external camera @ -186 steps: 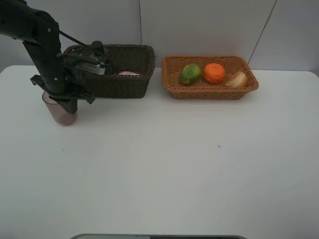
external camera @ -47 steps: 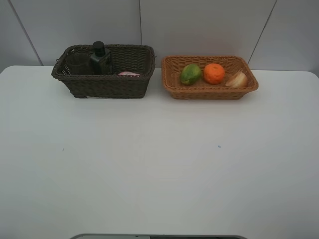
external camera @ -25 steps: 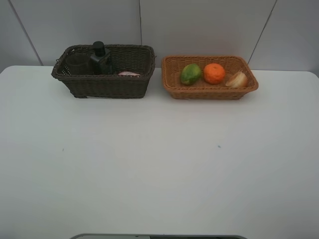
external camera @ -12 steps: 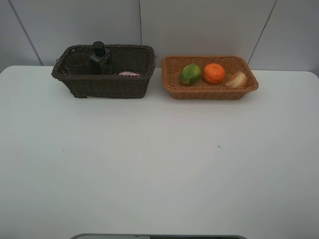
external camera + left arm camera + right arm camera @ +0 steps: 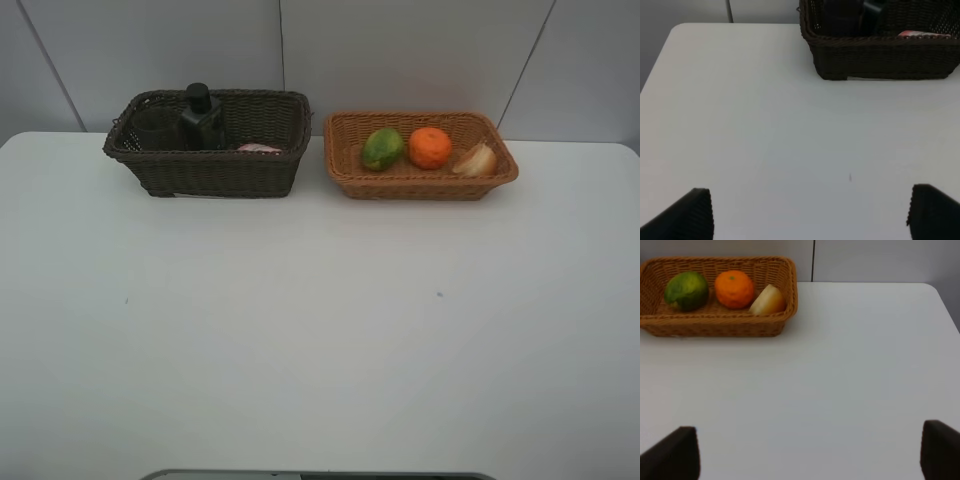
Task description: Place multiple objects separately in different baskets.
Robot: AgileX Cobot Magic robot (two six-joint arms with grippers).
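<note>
Dim even light, soft shadows, slight blur

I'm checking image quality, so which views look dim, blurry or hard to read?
Exterior high: even, soft light, sharp; dark basket interior murky. Left wrist: same basket shadowed, contents hard to read. Right wrist: tan basket and fruit slightly soft; end effector tips dark, blurred at the frame edge.

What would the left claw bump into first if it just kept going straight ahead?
Probably the dark brown wicker basket. The open left gripper points across bare table toward its front wall, though depth is hard to judge.
</note>
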